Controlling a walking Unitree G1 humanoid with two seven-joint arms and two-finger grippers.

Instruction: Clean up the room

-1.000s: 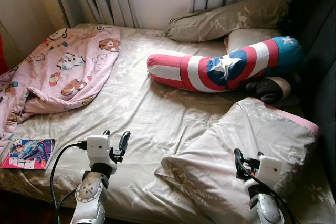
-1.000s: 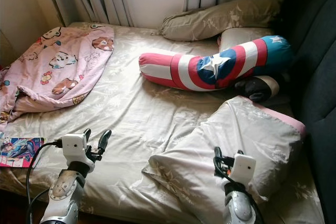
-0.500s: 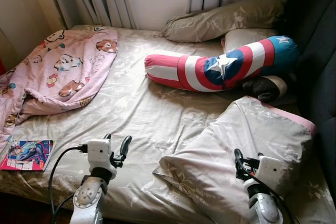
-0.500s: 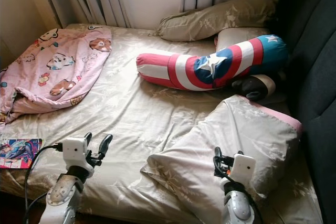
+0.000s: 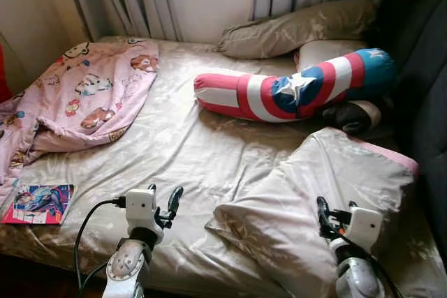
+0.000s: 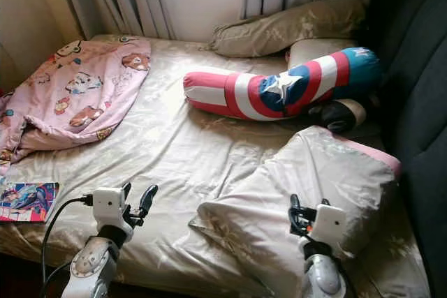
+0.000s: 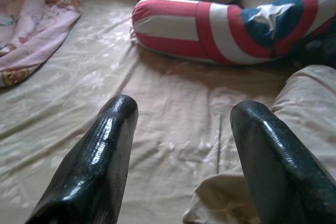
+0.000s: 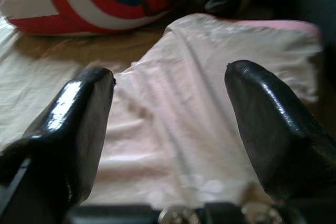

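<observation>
At 7 o'clock, close in: left gripper (image 5: 163,197) spread wide above the bed sheet (image 5: 188,151). At 5 o'clock: right gripper (image 8: 168,98) spread wide over a big pale pillow (image 5: 328,186). At 9 o'clock, a comic book (image 5: 38,203). Farther, at 10 o'clock, a pink blanket (image 5: 84,92); at 1 o'clock, a striped star bolster (image 5: 293,92).
</observation>
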